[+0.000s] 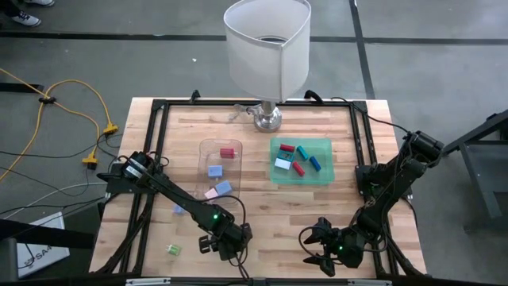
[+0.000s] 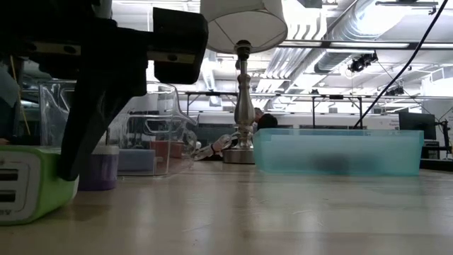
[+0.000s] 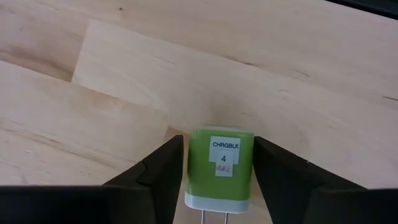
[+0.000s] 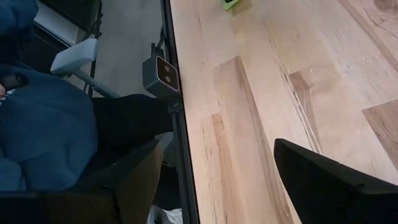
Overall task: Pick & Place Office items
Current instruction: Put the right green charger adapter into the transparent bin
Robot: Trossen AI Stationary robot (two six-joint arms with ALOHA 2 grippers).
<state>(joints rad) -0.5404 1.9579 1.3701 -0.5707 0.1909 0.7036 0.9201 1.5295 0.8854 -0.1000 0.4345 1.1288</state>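
A small green charger block with a white label [image 3: 221, 168] lies by the table's near edge, just left of centre, its underside on the wood [image 2: 28, 185]. My left gripper [image 3: 219, 163] has one dark finger on each side of it, the prongs toward the wrist. My right gripper [image 1: 317, 245] hangs open over bare wood by the near edge, right of centre. Red, pale blue and pink blocks sit in the clear tray [image 1: 200, 159]. Red, blue and teal pieces lie in the green tray [image 1: 325, 176]. One blue piece [image 1: 178, 209] lies loose on the wood. My left gripper is about to pinch the green charger block by its two long side faces [image 3: 193, 171]. The fingers [image 3: 163, 168] lie along the block and slant down from the table's right [image 2: 71, 166]. The block lies flat on the table.
A lamp with a white shade [image 1: 267, 48] stands on a metal base [image 1: 267, 119] at the far edge, between the trays. A black frame [image 1: 159, 143] borders the table. A small camera [image 4: 160, 73] sits at the near edge, and a person in blue [image 4: 43, 130] is beyond it.
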